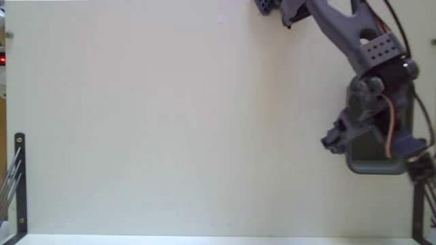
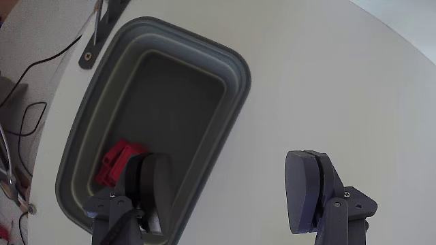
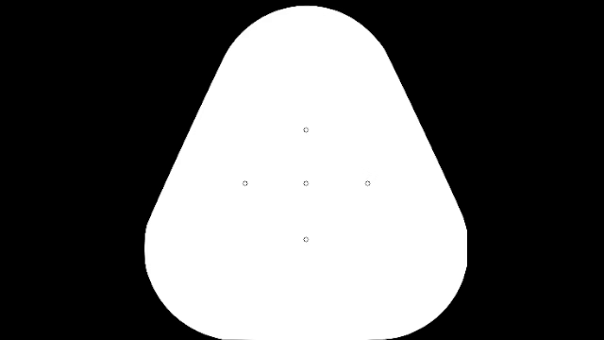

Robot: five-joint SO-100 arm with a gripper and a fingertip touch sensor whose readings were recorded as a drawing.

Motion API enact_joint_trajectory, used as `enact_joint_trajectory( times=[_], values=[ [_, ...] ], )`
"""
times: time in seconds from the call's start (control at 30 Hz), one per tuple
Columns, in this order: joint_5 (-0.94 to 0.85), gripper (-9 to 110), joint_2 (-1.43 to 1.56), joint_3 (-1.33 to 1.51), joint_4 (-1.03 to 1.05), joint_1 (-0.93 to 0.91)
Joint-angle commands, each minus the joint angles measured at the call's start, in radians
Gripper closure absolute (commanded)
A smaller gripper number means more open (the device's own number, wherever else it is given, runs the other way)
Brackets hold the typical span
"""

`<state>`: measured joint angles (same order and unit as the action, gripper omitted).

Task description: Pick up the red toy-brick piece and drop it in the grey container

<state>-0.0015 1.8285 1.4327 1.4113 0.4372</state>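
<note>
The drop looks done. In the wrist view the brick [image 2: 117,162] lies on the floor of the bin [image 2: 235,82], and the gripper [image 2: 228,194] stands wide apart with nothing between its fingers. One finger [image 2: 153,184] hangs over the bin's near end, just in front of the brick and hiding its lower edge; the other finger [image 2: 310,190] is out over the bare table [image 2: 327,82], well clear of the rim. I judge that what remains is only to lift the arm away (if the recording asks for that at all).

The brick sits just up and to the left of the nearer finger, close to the bin's left wall in this view and toward the end nearest the gripper. Its long axis seems to run on a slant, from lower left to upper right, roughly along the bin's own length, with the stepped end pointing up and right. How it rests (flat or on an edge) I cannot tell, since part is covered.

In the fixed view the arm [image 1: 371,51] covers most of the bin [image 1: 371,167], and the brick does not show.
</note>
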Motion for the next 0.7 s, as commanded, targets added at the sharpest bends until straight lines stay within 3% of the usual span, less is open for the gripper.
enact_joint_trajectory(
  times=[0.0, 0.67],
  values=[
    [0.002, -9, 0.113, 0.031, 0.016, -0.026],
    [0.002, -9, 0.398, 0.315, 0.018, -0.244]
  ],
)
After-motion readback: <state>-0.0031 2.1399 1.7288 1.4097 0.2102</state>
